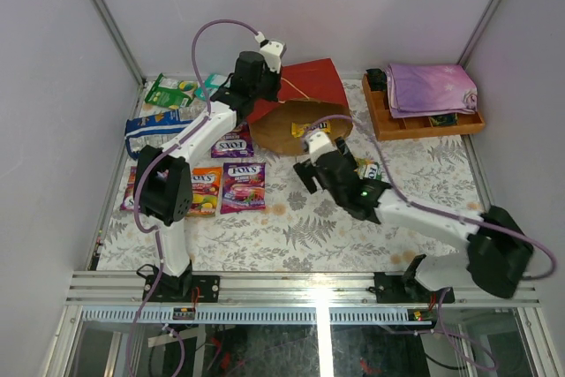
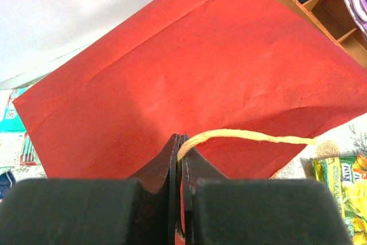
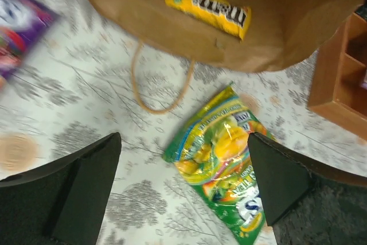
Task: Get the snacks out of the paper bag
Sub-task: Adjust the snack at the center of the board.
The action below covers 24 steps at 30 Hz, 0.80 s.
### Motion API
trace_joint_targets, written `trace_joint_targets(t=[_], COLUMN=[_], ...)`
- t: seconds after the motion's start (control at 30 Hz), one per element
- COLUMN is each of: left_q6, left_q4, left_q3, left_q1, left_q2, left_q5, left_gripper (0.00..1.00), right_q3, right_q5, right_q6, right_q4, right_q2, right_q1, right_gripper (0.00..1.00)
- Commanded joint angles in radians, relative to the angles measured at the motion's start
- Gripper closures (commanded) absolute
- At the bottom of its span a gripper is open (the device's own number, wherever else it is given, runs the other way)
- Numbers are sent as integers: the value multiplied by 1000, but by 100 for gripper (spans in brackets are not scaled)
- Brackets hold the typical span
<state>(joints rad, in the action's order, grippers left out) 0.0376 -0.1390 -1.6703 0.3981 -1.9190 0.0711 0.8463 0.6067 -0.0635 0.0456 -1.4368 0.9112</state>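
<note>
A brown wooden tray (image 1: 415,131) sits at the table's far right corner, on a white tablecloth (image 1: 300,227) printed with grey ferns. A folded purple cloth (image 1: 431,87) covers most of the tray. A small black object (image 1: 377,79) rests at the tray's left end. A dark patterned item (image 1: 443,119) lies in a front compartment.

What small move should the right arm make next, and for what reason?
Probably reach the open right gripper forward into the mouth of the paper bag, toward the yellow bar. The green-yellow packet already lies on the table outside the bag, while the bar is inside. The left gripper is shut on the string handle.
</note>
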Motion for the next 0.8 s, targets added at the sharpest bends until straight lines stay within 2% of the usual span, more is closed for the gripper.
trace_joint_targets(t=[0.0,0.07,0.1,0.17,0.23,0.37,0.4,0.43,0.5,0.67,0.77], left_q6=[0,-2,-4,-5,-4,2,3,5,7,18,22], left_q4=[-14,-14,-15,-16,-19,-25,-25,-25,-28,-40,-45], left_q3=[-24,-27,-29,-31,-31,-24,-23,-20,-21,-22,-23], left_q1=[-8,-8,-8,-8,-8,-8,-8,-8,-8,-10,-10], left_q2=[38,40,39,41,40,42,42,40,39,39,41], left_q5=[-7,-2,-1,6,6,4,4,4,2,-9,-13], left_gripper=[100,100,100,100,100,100,100,100,100,100,100], right_q3=[-77,-86,-86,-95,-141,-300,-329,-395,-443,-531,-528], right_q5=[-356,-421,-431,-458,-531,-714,-759,-865,-937,-1105,-1155], right_q6=[217,294,319,368,441,609,647,751,842,1091,1147], right_q4=[134,135,131,145,215,453,510,663,803,1276,1378], right_q2=[205,207,191,156,131,66,38,-85,-187,-473,-518], right_q1=[-115,-192,-211,-249,-304,-462,-505,-605,-662,-767,-781], right_gripper=[5,16,30,65,80,87,91,97,100,100,100])
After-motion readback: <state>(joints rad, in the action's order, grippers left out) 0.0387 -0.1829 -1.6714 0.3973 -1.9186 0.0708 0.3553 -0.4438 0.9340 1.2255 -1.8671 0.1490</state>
